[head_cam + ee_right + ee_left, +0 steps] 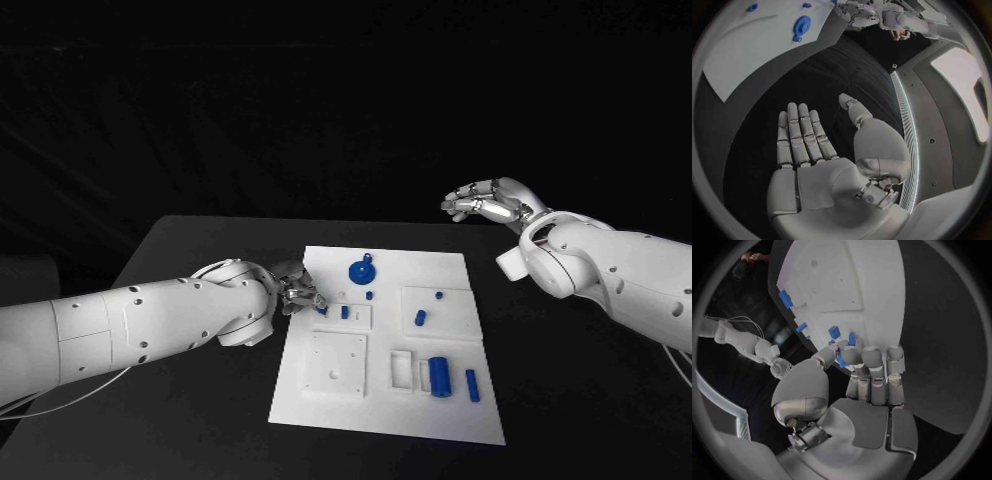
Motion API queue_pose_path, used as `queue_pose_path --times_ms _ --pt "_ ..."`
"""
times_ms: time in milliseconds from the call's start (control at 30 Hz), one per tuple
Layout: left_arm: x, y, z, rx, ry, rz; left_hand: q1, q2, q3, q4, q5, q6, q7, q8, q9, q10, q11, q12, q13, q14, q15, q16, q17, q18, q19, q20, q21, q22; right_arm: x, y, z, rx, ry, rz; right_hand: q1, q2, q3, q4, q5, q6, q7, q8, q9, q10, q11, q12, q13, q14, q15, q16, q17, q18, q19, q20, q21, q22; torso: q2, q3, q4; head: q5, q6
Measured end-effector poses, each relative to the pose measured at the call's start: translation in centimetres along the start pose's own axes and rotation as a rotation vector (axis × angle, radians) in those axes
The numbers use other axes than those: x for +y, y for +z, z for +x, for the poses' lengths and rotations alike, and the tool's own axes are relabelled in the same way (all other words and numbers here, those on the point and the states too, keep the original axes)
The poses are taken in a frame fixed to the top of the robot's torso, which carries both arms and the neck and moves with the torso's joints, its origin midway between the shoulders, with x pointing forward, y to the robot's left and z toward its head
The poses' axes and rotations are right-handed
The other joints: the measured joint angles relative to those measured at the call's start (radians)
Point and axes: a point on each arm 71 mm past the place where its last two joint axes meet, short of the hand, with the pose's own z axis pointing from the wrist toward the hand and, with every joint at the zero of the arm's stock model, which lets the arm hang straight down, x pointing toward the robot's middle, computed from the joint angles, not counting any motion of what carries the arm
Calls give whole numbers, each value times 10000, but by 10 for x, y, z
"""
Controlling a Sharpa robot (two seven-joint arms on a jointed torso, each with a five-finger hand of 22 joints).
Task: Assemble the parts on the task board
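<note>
Parts (pixel 441 375) partly hidden beneath left hand (pixel 296 290); grip unclear; right hand (pixel 488 201) fingers (pixel 801 132) apart, empty

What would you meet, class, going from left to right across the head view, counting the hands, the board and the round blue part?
left hand → round blue part on the task board → right hand, raised off the board's right side.

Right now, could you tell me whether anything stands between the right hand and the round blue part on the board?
Nothing visible does: the right hand hangs open off the board, and only bare table lies between it and the round blue part.
</note>
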Motion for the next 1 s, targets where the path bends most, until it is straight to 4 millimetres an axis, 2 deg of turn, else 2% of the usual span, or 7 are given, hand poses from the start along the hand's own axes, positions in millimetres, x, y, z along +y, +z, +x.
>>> queue_pose_path --times_ms 33,100,167,1000 --pt "0 0 0 -7 15 -11 0 0 0 0 -1 1 0 0 0 0 0 0 0 0 0 0 0 1 0 0 0 0 0 0 0 2 2 -2 0 0 0 0 0 0 0 0 0 0 0 0 0 0 0 0 0 0 0 0 0 0 0 -1 0 1 -1" --pt "0 1 0 -9 37 -18 1 1 -16 20 -274 1 1 -1 0 0 0 69 15 1 0 0 -1 -1 35 35 0 14 0 0 0 -1 1 0 0 0 0 0 0 0 0 0 -6 0 0 0 1 0 0 21 -3 0 0 0 0 0 -1 0 1 2 -6" --pt "-1 1 0 0 55 -14 12 11 0 79 -370 2 1 -3 0 0 0 69 15 1 1 38 -1 0 36 35 0 15 0 0 0 -4 0 4 0 0 0 0 0 0 0 0 -10 0 0 0 1 0 0 41 -10 0 0 0 0 4 -1 0 1 2 -7" --pt "-5 1 4 257 332 -23 8 8 4 137 -543 3 2 0 0 -1 1 116 23 -34 -35 77 4 -1 35 35 0 62 0 0 0 -18 -3 20 0 0 0 0 0 0 0 0 -20 36 36 0 -9 0 0 40 -29 0 0 0 -39 29 -4 5 -4 -22 -45"
